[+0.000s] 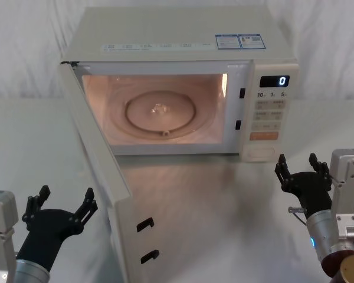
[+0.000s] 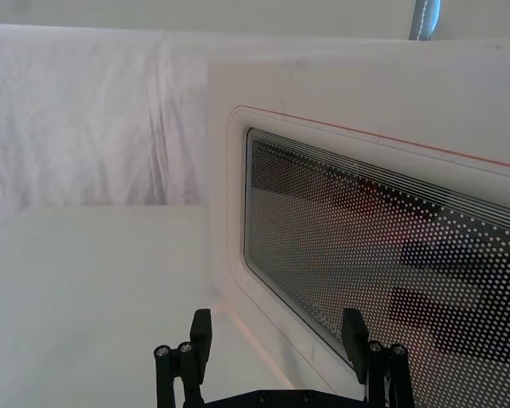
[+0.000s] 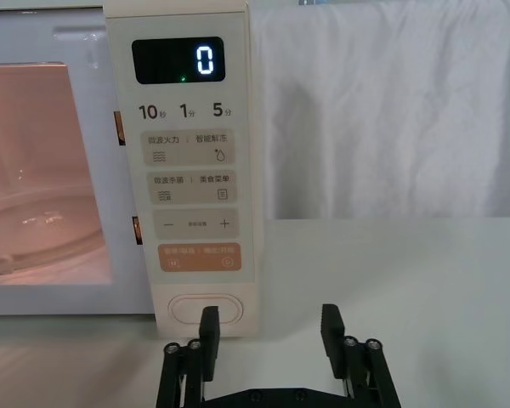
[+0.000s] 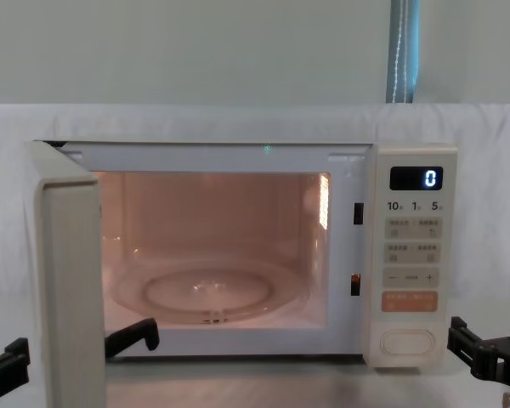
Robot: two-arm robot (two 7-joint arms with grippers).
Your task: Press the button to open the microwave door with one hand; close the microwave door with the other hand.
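At the lower left of the head view, our left gripper (image 1: pixel 62 203) hovered with jaws apart, just outside the door (image 1: pixel 100 171), which stood swung wide open through the frame's left-centre. The lit cavity (image 1: pixel 159 106) filled the upper middle. At the right, the button (image 1: pixel 258 154) sat at the bottom of the control panel (image 1: pixel 270 112), and our right gripper (image 1: pixel 302 168) hung just below it, jaws apart. We judged the opening done; next, our left gripper should push the door shut.
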